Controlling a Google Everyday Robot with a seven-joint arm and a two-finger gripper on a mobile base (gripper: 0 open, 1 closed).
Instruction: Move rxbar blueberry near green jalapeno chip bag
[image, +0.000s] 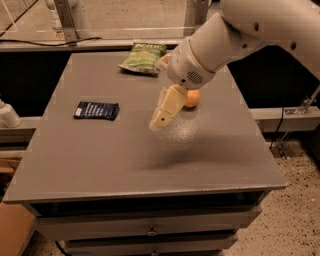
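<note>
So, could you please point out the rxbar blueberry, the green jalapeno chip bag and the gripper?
rxbar blueberry (96, 110): camera view, wrapper centre.
green jalapeno chip bag (142, 57): camera view, bag centre.
gripper (159, 121): camera view, its lower tip, above the table (100, 165) centre.
</note>
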